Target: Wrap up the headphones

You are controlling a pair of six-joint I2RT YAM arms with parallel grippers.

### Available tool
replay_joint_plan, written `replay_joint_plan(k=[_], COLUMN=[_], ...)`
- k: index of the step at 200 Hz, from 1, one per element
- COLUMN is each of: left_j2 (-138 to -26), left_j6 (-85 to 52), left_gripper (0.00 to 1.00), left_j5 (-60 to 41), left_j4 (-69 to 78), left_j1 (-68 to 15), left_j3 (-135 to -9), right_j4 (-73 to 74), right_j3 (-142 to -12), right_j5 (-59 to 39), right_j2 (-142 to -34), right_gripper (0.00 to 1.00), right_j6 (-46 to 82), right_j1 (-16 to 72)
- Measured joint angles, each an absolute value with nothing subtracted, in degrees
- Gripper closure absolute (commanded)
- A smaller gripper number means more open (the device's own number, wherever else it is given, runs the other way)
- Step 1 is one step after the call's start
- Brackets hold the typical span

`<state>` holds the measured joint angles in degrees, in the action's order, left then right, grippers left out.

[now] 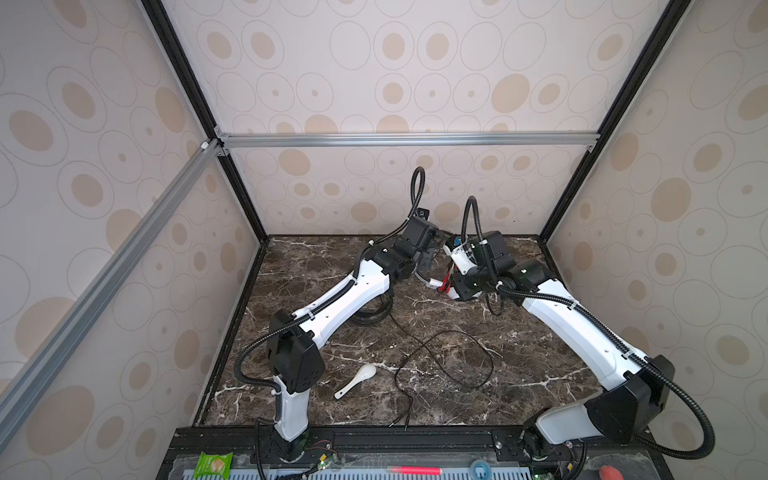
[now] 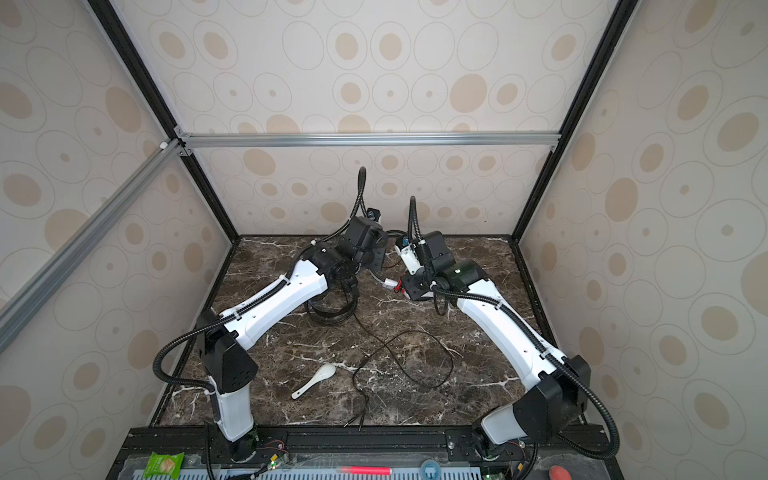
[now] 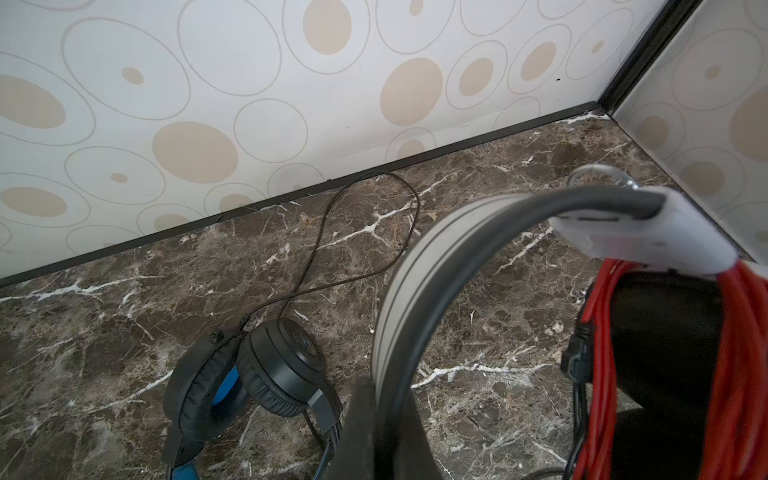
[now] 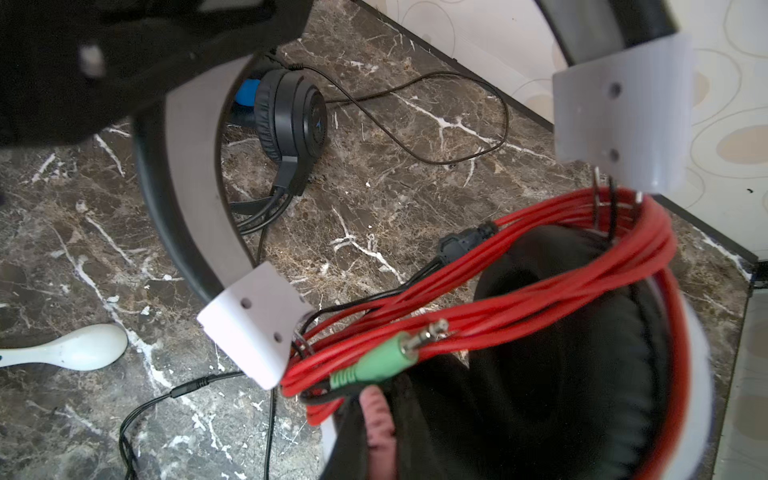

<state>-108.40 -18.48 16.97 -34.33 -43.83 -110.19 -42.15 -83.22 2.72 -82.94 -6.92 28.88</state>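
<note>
The white-and-black headphones (image 3: 415,270) hang above the table between both arms. My left gripper (image 3: 386,399) is shut on their grey headband. Their red cable (image 4: 540,257) is coiled in several turns round the black ear cushion (image 4: 561,353). A green plug (image 4: 382,357) lies across the coil. My right gripper (image 4: 374,411) is shut on the cable's pink plug (image 4: 378,419) beside the cushion. The black headphones (image 3: 282,365) with a blue inner band lie on the marble under my left arm (image 1: 370,316). Their thin black cable (image 1: 457,361) sprawls in loose loops over the middle of the table.
A white ceramic spoon (image 1: 357,380) lies near the front left of the marble top (image 1: 540,374). Patterned walls close the back and both sides. On the front rail lie a green packet (image 1: 214,463) and a pink marker (image 1: 413,470).
</note>
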Motion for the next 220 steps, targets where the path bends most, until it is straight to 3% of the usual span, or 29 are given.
replay_joint_plan(k=[220], left_j2=[-111.0], left_j6=[-24.0], left_gripper=[1.00], left_j5=[11.9], left_j4=[-42.1], left_j1=[-43.0], left_j3=[-113.4], right_j4=[-40.2], right_j3=[-81.5], right_j5=[11.7], right_j2=[-82.8], right_gripper=[0.62], right_j6=[-9.6], right_j1=[28.7])
